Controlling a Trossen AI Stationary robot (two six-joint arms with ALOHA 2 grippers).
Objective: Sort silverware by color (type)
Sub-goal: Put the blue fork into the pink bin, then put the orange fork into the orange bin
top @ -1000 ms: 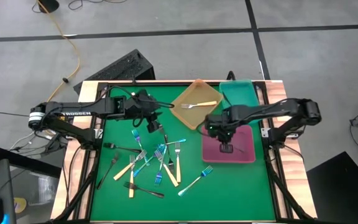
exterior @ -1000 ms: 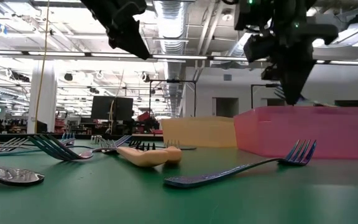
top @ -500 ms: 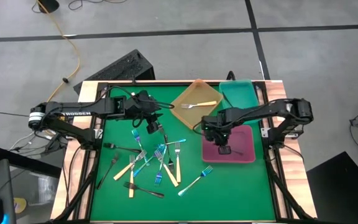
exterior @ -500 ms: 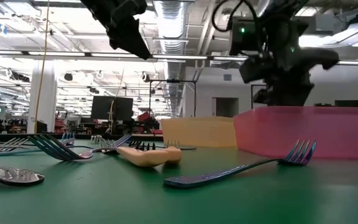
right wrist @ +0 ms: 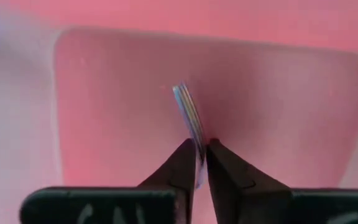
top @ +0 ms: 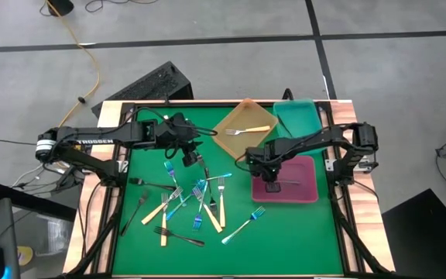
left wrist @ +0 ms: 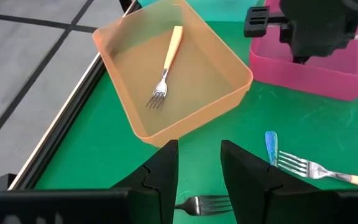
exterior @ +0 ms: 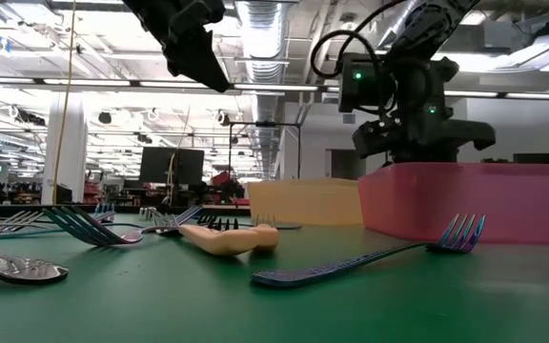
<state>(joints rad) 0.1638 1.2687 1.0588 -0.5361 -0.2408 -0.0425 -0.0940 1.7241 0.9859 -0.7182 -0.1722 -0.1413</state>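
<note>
Over the pink tray (top: 300, 190), right claw (right wrist: 199, 155) pinching a thin, apparently iridescent fork (right wrist: 189, 115). Drop-off step; next, spread and release. Left claw (left wrist: 197, 167) spread, waiting above the counter (top: 285, 240).

A green-topped table (top: 300, 240) with a wooden rim is seen from above. Directly on it, toward the far right, three trays are set close together: an orange tray (top: 224, 142), a teal tray (top: 300, 118) and a pink tray (top: 304, 192). Loose forks (top: 196, 203) are scattered across the left-centre, cream-handled, blue-teal and black mixed, some overlapping. One blue-teal fork (top: 242, 225) is laid apart, nearer the pink tray.
</note>
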